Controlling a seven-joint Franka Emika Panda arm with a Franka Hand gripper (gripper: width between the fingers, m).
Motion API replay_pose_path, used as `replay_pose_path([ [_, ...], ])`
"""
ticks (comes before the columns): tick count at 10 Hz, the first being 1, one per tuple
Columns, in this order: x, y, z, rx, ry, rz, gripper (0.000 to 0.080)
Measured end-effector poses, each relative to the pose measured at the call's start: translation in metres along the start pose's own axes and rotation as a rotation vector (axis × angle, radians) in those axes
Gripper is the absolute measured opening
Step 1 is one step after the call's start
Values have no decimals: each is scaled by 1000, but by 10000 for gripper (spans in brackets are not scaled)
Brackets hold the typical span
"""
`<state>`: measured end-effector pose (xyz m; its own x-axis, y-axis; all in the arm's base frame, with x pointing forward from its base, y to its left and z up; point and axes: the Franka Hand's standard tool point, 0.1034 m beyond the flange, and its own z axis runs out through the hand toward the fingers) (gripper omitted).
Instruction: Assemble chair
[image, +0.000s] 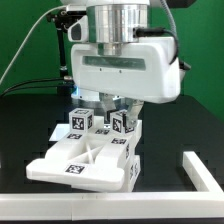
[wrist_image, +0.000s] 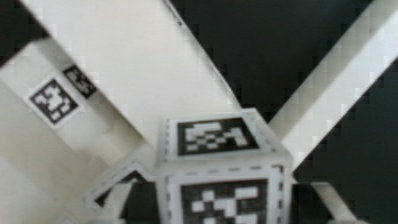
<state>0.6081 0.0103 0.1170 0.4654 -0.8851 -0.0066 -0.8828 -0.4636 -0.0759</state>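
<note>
Hand (image: 108, 103) sits low over tagged cube pieces (image: 78, 121) atop the chair stack (image: 90, 160); gripping the right-hand one. Likely seating step; next needs precise alignment.

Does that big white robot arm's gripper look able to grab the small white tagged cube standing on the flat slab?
Yes. The gripper is closed on the right-hand small white tagged cube, beside its neighbour on the flat white slab.
</note>
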Motion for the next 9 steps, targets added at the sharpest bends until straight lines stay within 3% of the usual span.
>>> replay_pose_path([
  [2,-5,0,2,4,-25,305,287],
  [5,-6,-1,2,8,-22,308,287],
  [7,-8,-3,2,11,-19,55,526],
  [8,-11,-4,3,14,-21,-121,610],
  [9,-15,-6,3,15,-23,-255,642],
])
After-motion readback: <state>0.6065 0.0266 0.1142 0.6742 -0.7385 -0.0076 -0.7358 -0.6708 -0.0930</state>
